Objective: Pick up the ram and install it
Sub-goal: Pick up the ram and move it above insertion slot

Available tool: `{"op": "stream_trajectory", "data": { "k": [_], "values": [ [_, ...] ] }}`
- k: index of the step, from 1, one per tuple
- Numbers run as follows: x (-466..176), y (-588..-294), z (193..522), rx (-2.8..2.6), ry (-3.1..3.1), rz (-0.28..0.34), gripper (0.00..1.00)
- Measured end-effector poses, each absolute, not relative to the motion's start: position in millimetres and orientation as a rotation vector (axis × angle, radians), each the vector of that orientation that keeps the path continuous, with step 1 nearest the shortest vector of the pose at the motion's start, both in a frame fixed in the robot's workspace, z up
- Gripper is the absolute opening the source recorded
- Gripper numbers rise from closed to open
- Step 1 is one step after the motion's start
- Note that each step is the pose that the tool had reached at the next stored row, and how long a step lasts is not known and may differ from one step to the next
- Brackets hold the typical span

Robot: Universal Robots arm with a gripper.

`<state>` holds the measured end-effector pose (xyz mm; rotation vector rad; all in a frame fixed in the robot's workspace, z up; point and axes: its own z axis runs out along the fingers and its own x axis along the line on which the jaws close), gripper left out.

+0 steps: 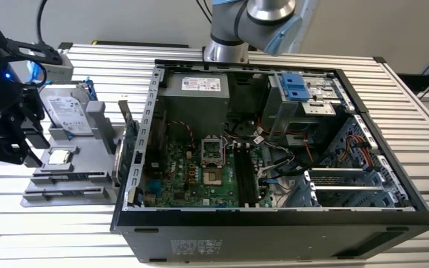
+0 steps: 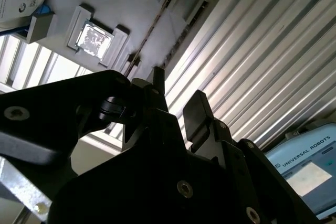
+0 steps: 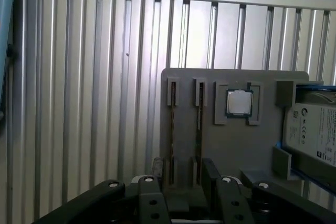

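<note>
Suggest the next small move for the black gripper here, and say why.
Probably a small sideways shift to centre on one stick. In the first wrist view the open, empty black gripper hovers above the grey slotted holder. Its midline seems to fall between one thin edge-on ram stick and a second ram stick, centred on neither.

1. The gripper (image 3: pixel 184 165), fingers spread, hangs over the gray holder (image 3: pixel 262 153). The ram (image 3: pixel 172 124) and a second stick (image 3: pixel 199 124) stand on edge there, with a narrow gap between them.
2. A processor chip (image 3: pixel 239 102) and a hard drive (image 3: pixel 315 129) crowd the holder beyond the sticks.
3. The slatted table (image 3: pixel 79 103) beside the holder lies open.
4. In the exterior view, an upright green card (image 1: pixel 132 148) and the case wall (image 1: pixel 152 100) stand between the holder and the memory slots (image 1: pixel 246 173).
5. The slots are open from above; cables (image 1: pixel 278 162) crowd them on the exterior view's right.
</note>
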<state>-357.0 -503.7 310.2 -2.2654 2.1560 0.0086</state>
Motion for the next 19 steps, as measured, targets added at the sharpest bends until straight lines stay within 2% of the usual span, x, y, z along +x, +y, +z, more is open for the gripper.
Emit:
{"op": "stream_trajectory", "data": {
  "k": [19],
  "values": [
    [-357.0, -503.6, 300.0, -2.266, 2.157, 0.011, 1.0]
  ]
}}
